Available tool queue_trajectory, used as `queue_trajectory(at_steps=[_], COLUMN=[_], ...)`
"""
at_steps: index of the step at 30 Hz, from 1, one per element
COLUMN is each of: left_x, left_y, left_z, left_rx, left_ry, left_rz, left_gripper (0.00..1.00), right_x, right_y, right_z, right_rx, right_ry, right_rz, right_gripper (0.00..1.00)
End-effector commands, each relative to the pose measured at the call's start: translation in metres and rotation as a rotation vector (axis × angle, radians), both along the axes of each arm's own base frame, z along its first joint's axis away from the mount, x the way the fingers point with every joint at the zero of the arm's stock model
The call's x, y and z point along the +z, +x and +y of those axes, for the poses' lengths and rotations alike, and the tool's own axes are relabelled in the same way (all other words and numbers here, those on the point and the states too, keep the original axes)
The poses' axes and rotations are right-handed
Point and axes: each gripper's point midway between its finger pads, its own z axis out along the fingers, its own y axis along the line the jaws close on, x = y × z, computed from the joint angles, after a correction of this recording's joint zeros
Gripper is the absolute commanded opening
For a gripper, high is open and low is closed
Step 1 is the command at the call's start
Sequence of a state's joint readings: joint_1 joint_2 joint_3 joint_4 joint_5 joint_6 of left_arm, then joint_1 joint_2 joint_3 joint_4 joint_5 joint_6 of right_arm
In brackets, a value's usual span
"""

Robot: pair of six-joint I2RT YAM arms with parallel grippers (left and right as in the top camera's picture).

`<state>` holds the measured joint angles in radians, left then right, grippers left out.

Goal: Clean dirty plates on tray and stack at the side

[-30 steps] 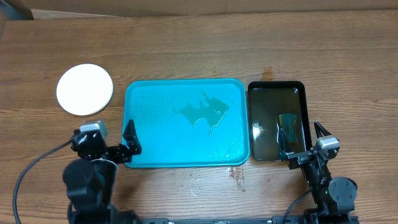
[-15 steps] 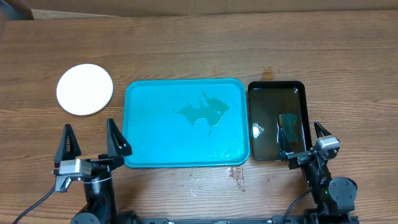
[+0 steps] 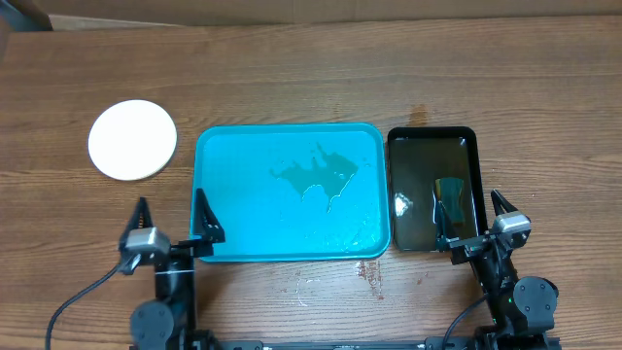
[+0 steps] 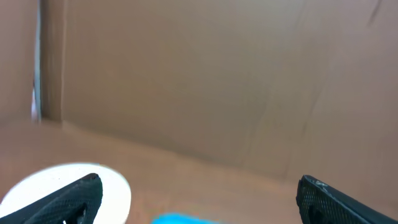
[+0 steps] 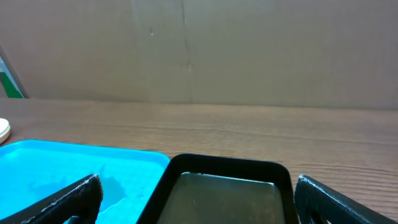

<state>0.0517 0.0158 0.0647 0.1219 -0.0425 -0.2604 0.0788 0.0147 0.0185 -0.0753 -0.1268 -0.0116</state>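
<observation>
Wooden table (image 3: 311, 87), brown grain, seen from overhead; both arms sit at the near edge. L gripper (image 3: 172, 198): jaws spread wide, nothing btw. them, its right finger over the near-left corner of the turquoise tray (image 3: 224, 156). R gripper (image 3: 467, 201): jaws likewise spread wide and empty, one finger over the near end of the black tray (image 3: 431, 134), the other just outside its right rim. Small wet marks (image 3: 369, 272) on the wood just in front of the turquoise tray. Turquoise tray lies mid-table, no plates on it, w/ a shallow puddle (image 3: 316, 175) near its centre. Black tray lies just beside it on the right, rims close, filled w/ dark liquid. White plate (image 3: 133, 139) rests on bare wood, to the far left of the turquoise tray and clear of its rim; from above only one disc shows, so the no. stacked cannot be told. L wrist view is blurred: white disc low left, turquoise sliver at bottom. Cardboard wall (image 5: 186, 50) closes the far side.
</observation>
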Motion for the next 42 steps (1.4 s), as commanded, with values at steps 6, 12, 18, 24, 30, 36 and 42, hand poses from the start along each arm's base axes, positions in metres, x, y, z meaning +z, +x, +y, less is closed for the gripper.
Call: queue_trajectory(at_steps=[6, 12, 18, 24, 30, 36, 42], left_x=[-0.068, -0.075, -0.075, -0.075, -0.075, -0.075, -0.075], left_y=[0.007, 0.007, 0.007, 0.007, 0.007, 0.007, 0.007], left_z=[-0.005, -0.009, -0.009, -0.009, -0.008, -0.008, -0.009], left_rx=[-0.026, -0.046, -0.047, -0.044, -0.043, -0.043, -0.044], left_ry=[-0.018, 0.065, 0.086, 0.087, 0.086, 0.086, 0.087], left_rz=[0.218, 0.252, 0.253, 0.254, 0.254, 0.254, 0.254], left_gripper=[1.00, 1.00, 1.00, 1.00, 1.00, 1.00, 1.00], right_x=[-0.002, -0.002, -0.002, -0.002, -0.002, -0.002, -0.002], right_y=[0.000, 0.000, 0.000, 0.000, 0.000, 0.000, 0.000], right_z=[0.000, 0.000, 0.000, 0.000, 0.000, 0.000, 0.000], right_rx=[0.003, 0.003, 0.003, 0.003, 0.003, 0.003, 0.003], right_ry=[-0.004, -0.004, -0.004, -0.004, -0.004, -0.004, -0.004], right_rz=[-0.005, -0.005, -0.005, -0.005, -0.005, -0.005, -0.005], right_gripper=[1.00, 1.00, 1.00, 1.00, 1.00, 1.00, 1.00])
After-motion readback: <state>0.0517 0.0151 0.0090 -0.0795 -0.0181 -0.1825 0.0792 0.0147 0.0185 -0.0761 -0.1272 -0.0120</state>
